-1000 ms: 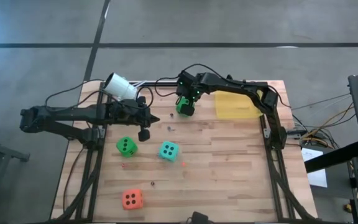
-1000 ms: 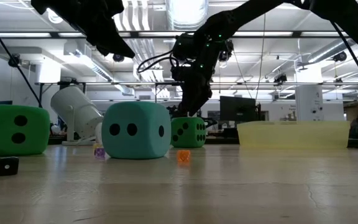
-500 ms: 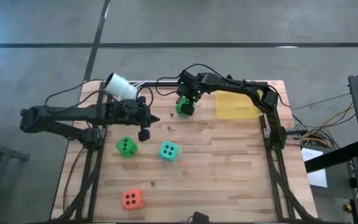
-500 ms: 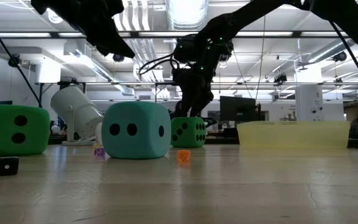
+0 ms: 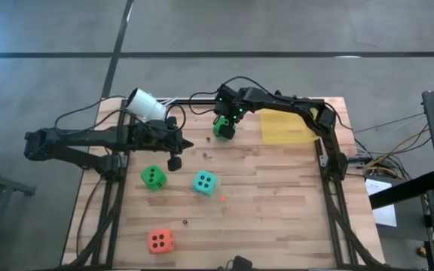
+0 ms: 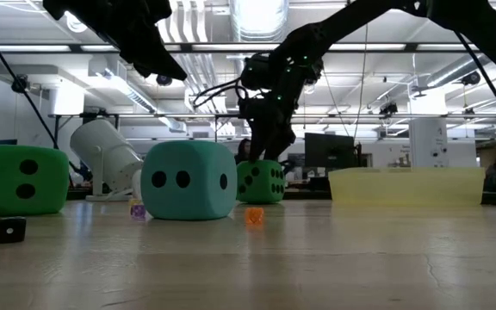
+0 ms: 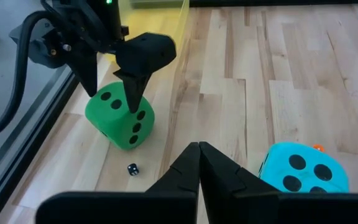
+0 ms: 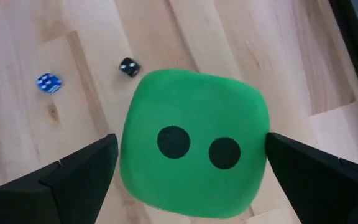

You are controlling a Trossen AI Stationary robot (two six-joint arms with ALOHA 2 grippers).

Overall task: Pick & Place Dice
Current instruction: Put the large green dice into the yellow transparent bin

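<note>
A bright green die [image 5: 221, 129] rests on the table near its far edge. My right gripper [image 5: 225, 125] hangs over it, pointing down and open, with one finger [image 8: 82, 171] on each of two opposite sides of the die [image 8: 194, 149]. A second green die [image 5: 153, 177], a teal die [image 5: 205, 182] and an orange-red die [image 5: 160, 241] sit on the wood nearer the front. My left gripper [image 7: 199, 148] is shut on nothing and hovers above the table, left of the middle [image 5: 175, 161]. My right gripper comes at the green die from above, its fingers close beside the die's two opposite side faces [image 8: 261, 146]. I cannot tell whether they touch it. The die sits flat on the table [image 7: 120, 118].
A shallow yellow tray [image 5: 285, 126] lies at the far right, next to the right gripper. A white cylinder [image 5: 146, 105] leans at the far left. Tiny dice lie scattered on the wood: a black one [image 8: 128, 66], a blue one [image 8: 48, 83] and an orange one [image 6: 254, 215].
</note>
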